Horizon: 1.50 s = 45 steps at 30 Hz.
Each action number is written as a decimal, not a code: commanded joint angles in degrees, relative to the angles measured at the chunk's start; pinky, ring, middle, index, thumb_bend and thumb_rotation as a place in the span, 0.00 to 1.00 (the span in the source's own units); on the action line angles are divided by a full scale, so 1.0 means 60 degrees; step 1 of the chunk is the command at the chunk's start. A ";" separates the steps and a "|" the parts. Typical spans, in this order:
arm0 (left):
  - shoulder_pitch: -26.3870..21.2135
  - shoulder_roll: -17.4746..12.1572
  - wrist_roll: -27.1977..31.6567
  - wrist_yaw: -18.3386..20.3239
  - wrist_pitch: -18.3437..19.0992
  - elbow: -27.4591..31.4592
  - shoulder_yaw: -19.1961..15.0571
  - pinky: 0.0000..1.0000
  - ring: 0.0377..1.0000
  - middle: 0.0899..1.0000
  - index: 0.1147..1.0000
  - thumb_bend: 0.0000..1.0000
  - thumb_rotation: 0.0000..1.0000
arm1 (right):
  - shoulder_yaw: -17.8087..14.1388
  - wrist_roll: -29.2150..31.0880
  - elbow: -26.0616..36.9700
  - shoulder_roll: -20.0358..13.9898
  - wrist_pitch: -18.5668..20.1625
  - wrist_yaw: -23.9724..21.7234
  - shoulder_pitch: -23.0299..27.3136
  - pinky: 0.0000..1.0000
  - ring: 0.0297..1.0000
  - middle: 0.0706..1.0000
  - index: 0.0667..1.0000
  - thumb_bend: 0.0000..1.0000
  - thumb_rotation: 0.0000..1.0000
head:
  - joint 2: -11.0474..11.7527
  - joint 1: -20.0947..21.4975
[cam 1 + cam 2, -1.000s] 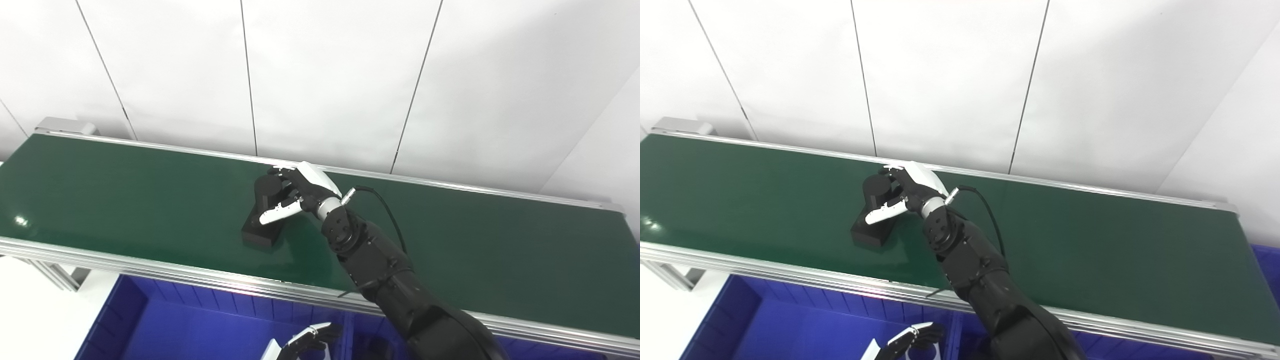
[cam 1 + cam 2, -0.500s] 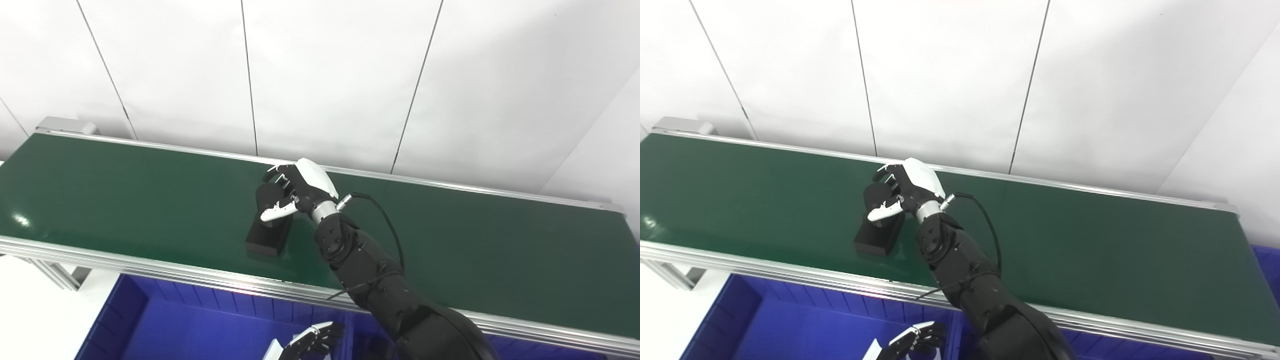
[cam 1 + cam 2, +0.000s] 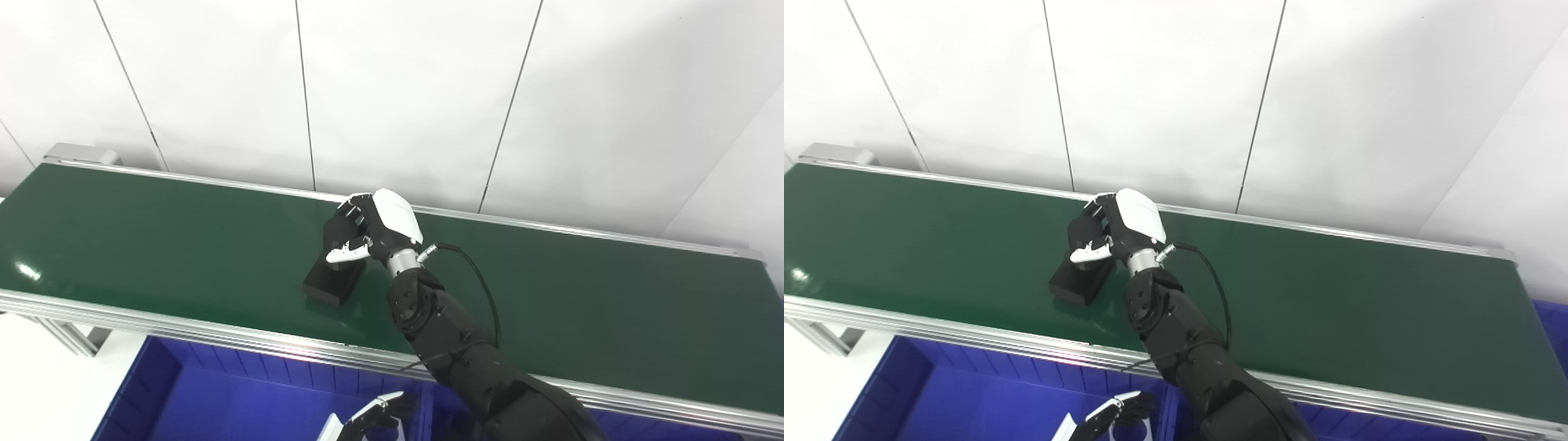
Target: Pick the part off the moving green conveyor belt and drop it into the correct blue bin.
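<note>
Two views, we see right hand (image 3: pixel 373 229) clasping black part (image 3: pixel 331 278) on green belt (image 3: pixel 153 245), left hand (image 3: pixel 1118 413) loosely spread over blue bin (image 3: pixel 245 404), second bin (image 3: pixel 1546 318) in both views.

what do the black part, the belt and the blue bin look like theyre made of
Black part: matte black, likely plastic or coated metal; it shows no glare, and the right hand is shut on its upper end. Green conveyor belt: smooth, slightly glossy, probably PVC or rubber, with a light spot reflected at left. Blue bin: moulded plastic, judging by its ribbed wall.
</note>
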<state>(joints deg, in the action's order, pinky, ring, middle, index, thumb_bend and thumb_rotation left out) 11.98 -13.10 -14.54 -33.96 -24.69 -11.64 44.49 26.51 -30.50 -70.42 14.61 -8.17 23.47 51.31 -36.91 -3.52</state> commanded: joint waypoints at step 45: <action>0.0756 -0.0160 0.1383 0.2505 -0.0372 0.1435 -0.1874 0.80 0.81 0.81 0.78 0.81 0.36 | -0.2020 0.0437 1.4821 -0.2381 0.4190 -0.3789 -0.7359 0.22 0.32 0.42 0.52 0.50 0.00 | -0.1237 0.1519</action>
<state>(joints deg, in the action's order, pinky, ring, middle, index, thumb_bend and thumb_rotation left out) 15.98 -14.29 -6.30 -19.67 -24.69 -4.83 33.74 14.82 -27.79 14.89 0.39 16.34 1.56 6.95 -43.50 5.18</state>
